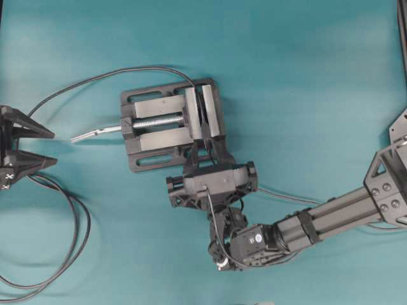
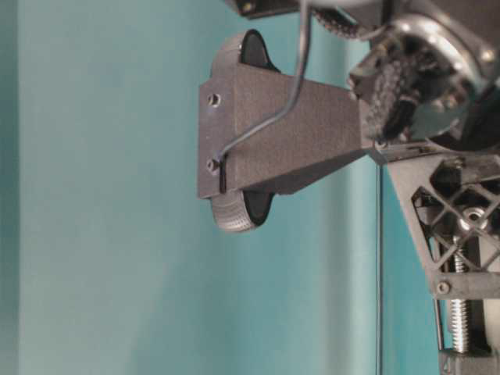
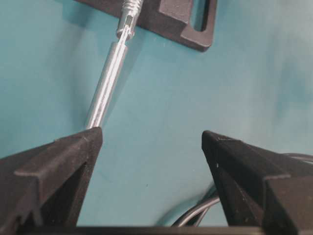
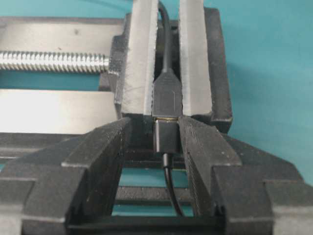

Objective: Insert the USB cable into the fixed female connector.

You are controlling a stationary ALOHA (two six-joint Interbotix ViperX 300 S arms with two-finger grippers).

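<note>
Teal table [image 1: 305, 76] — USB cable [image 4: 166, 137] plug lengthwise toward fixed female connector [image 4: 167, 97]

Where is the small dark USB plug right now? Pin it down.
In the right wrist view, the small dark USB plug sits centre frame, mated to the dark female connector clamped in the grey metal vise, between the right gripper's jaws.

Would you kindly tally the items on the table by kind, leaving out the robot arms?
Cables: 2, the USB cable and the looped black cable ending in the fixed female connector
Vises: 1, the grey vise
Total: 3
</note>
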